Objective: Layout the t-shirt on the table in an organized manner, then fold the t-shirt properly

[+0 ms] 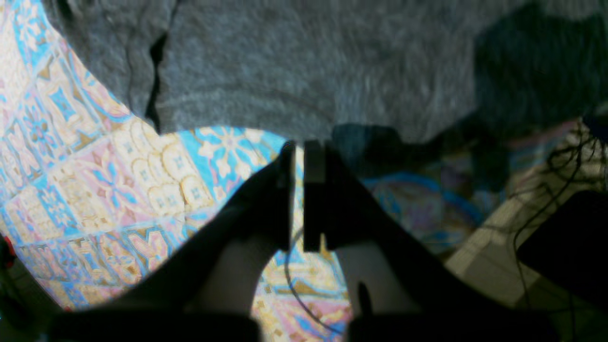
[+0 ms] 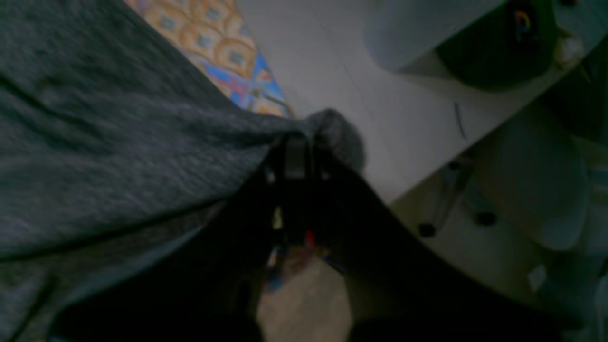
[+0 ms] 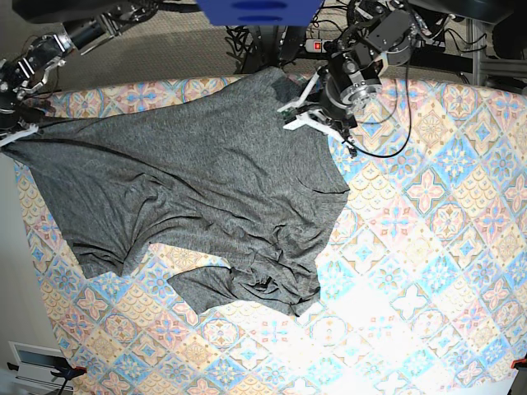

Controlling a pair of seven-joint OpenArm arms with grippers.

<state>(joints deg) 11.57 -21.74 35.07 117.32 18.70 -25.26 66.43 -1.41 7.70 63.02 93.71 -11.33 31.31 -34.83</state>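
Observation:
The dark-grey t-shirt (image 3: pixel 198 181) lies spread and wrinkled on the table (image 3: pixel 428 247), with its lower part bunched near the middle. At the table's far-left edge, my right gripper (image 3: pixel 18 132) is shut on a corner of the t-shirt (image 2: pixel 118 142). In the right wrist view a small tuft of cloth pokes out past that gripper (image 2: pixel 297 142). My left gripper (image 3: pixel 298 115) hovers at the shirt's upper right edge. In the left wrist view the left gripper (image 1: pixel 299 147) is shut and empty, over patterned cloth just short of the shirt's hem (image 1: pixel 285 71).
Cables and a power strip (image 3: pixel 317 45) lie behind the table's far edge, beside a blue object (image 3: pixel 255 10). Bare floor (image 2: pixel 332 71) and a wheeled chair (image 2: pixel 522 180) lie off the table's left side. A white box (image 3: pixel 33 362) sits at the lower left.

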